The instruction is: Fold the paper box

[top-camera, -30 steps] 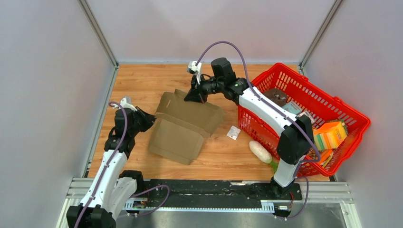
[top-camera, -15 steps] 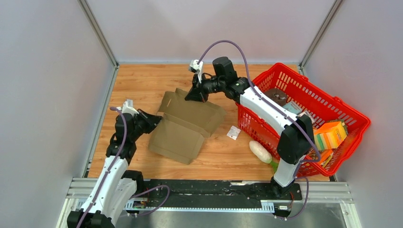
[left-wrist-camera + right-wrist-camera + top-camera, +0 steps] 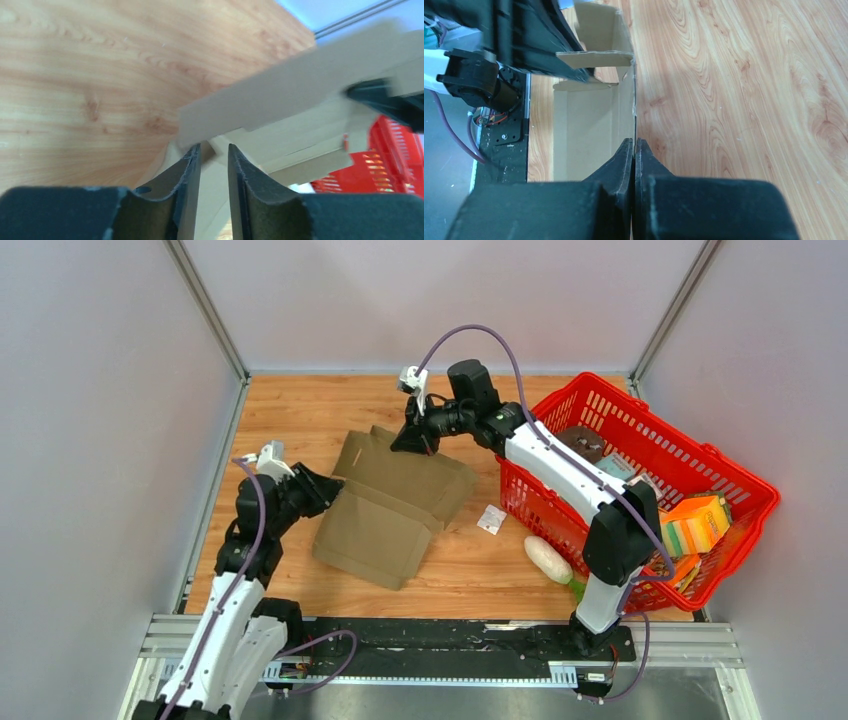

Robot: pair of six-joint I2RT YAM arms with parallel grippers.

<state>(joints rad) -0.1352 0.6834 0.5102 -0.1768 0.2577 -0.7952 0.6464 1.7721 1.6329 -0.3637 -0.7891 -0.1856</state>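
Paper box [image 3: 385,515] is held up above the desk [image 3: 300,410], left of centre, between the left edge and the red basket [image 3: 660,420] at the right edge. Its long axis is run from the near edge toward the far edge, skewed slightly to the right.

Right pincer [image 3: 413,443] is clamped on the box's far edge. In the right wrist view the jaws are seen pressed together on a thin cardboard wall, which is held raised off the wood.

Left pincer [image 3: 322,487] is placed at the box's left side, touching or just beside it. In the left wrist view the jaws are seen slightly apart, with a cardboard corner right at the tips. Whether it has entered the gap cannot be told. Nothing is judged to be gripped there yet.

Key relation: the box lies directly to the right of the left pincer, toward the right edge of the desk. Its left side is nearer the left arm, so the next grasp is expected there, made across the long axis.

Change vs a second ago: the left pincer has been raised a little beside the cardboard and slightly opened. Right pincer and box are found essentially unmoved.
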